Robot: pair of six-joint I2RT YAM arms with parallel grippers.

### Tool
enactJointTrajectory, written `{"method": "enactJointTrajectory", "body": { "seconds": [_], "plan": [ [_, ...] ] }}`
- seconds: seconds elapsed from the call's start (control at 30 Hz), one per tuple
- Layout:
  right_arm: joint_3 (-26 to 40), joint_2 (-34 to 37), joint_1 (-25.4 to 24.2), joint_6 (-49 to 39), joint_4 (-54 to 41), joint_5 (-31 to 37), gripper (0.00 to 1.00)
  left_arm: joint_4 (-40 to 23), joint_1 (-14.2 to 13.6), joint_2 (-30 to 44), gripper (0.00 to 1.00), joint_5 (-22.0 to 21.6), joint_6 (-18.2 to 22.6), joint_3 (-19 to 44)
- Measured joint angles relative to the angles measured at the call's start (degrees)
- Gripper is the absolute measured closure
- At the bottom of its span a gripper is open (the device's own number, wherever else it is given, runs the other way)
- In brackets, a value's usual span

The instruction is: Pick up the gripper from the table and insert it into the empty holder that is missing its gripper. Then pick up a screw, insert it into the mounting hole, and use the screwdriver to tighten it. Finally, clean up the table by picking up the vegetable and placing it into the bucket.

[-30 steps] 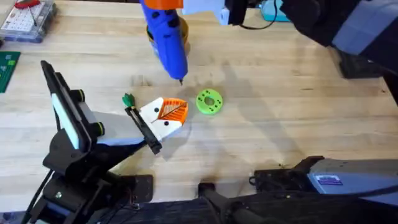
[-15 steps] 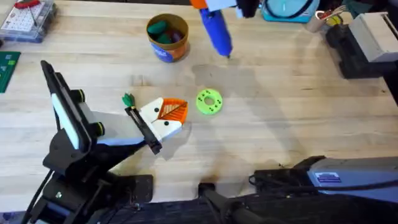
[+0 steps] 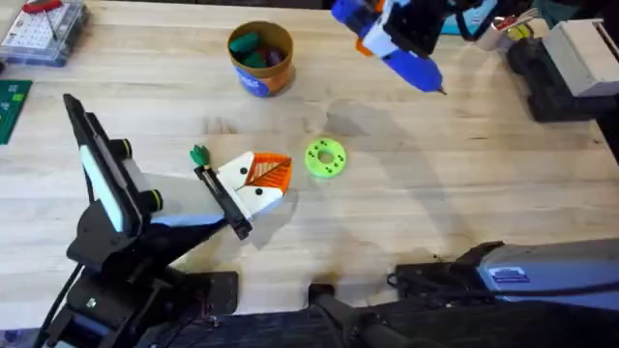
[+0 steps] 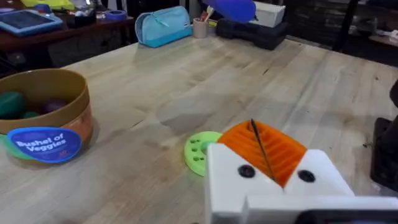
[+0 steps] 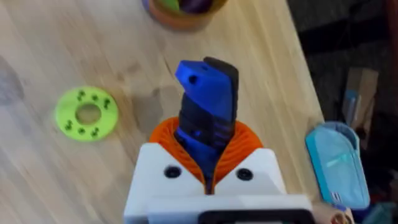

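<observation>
- My right gripper (image 5: 208, 180) is clamped on the screwdriver (image 3: 401, 48), up over the table's far side.
- Looks chunky, probably top-heavy, so I'm gripping mid-body.
- Left gripper: empty.

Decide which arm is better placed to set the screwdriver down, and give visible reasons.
Right. Its pincer is shut on the screwdriver, held up over the table's far side. The left pincer sits low beside the green disc, well away from the tool.
</observation>
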Motion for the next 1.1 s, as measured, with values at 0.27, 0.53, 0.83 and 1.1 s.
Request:
{"method": "enactJointTrajectory", "body": {
  "seconds": [0.27, 0.53, 0.83, 1.1],
  "plan": [
    [0.2, 11.03, -3.71, -10.63, -7.4, 7.74, 0.98, 0.0, 0.0, 0.0, 0.985, 0.0, 0.0, 0.0],
    [-5.9, 18.57, -7.82, -16.66, -0.06, 11.35, 0.98, 0.0, 0.0, 0.0, 0.985, 0.0, 0.0, 0.0],
    [-17.36, 22.27, -9.37, -23.51, 14.35, 12.13, 0.98, -0.02, 0.0, 0.0, 0.985, 0.0, 0.0, 0.0],
    [-17.75, 22.09, -10.12, -24.79, 14.96, 11.5, 0.98, 0.0, 0.0, 0.0, 0.985, 0.0, 0.0, 0.0]
  ]
}}
